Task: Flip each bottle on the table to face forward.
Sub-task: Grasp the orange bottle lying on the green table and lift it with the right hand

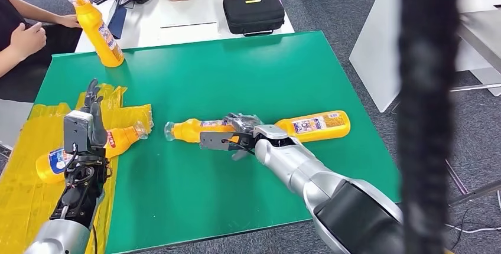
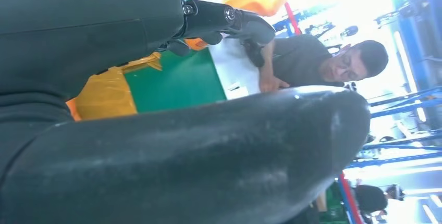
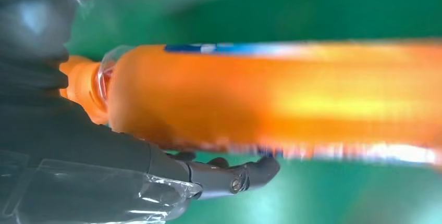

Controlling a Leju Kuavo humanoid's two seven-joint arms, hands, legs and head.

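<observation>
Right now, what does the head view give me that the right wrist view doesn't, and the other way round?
Head view alone: the standing bottle at the far corner, the bottle lying on yellow plastic beneath the left hand, the black case, people seated behind.
Right wrist view alone: a dark fingertip curling under the bottle.
Both: the right hand at the middle bottle on the green table.

We read this as a robotics lab or test workshop: green-topped desk (image 1: 248, 77) on grey carpet floor (image 1: 331, 6), white desk (image 1: 195, 12) past its far edge with a black equipment case (image 1: 254, 10), seated people (image 1: 23, 35) watching, blue metal racking (image 2: 401, 104) behind.
</observation>
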